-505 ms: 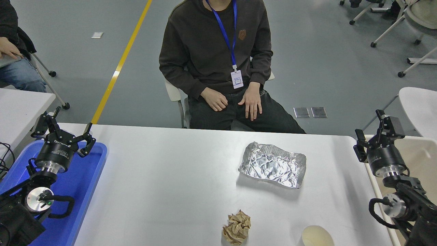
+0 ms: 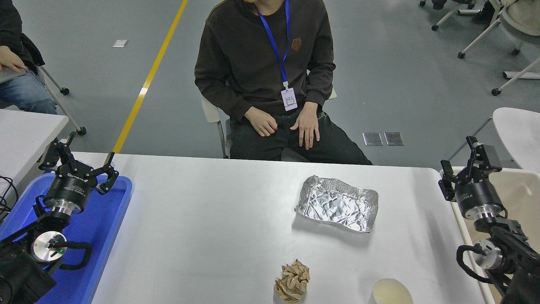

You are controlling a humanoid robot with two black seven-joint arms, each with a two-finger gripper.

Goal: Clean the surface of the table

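The table surface is a wide white top that fills the lower half of the view. On it lie a crumpled foil tray right of centre, a crumpled brown paper ball near the front edge, and a paper cup cut off by the bottom edge. My left gripper is parked open over the blue tray at the lower left. My right gripper hangs open past the table's right edge, holding nothing, well apart from the foil tray.
A person in a dark sweatshirt sits at the far side, hands on their lap. A smaller white table stands at the left, with another person's hand above it. A beige bin sits under my right arm. Chairs stand at the right.
My right gripper has not moved. The seated person has leaned a little to the left. Objects on the table have not moved.
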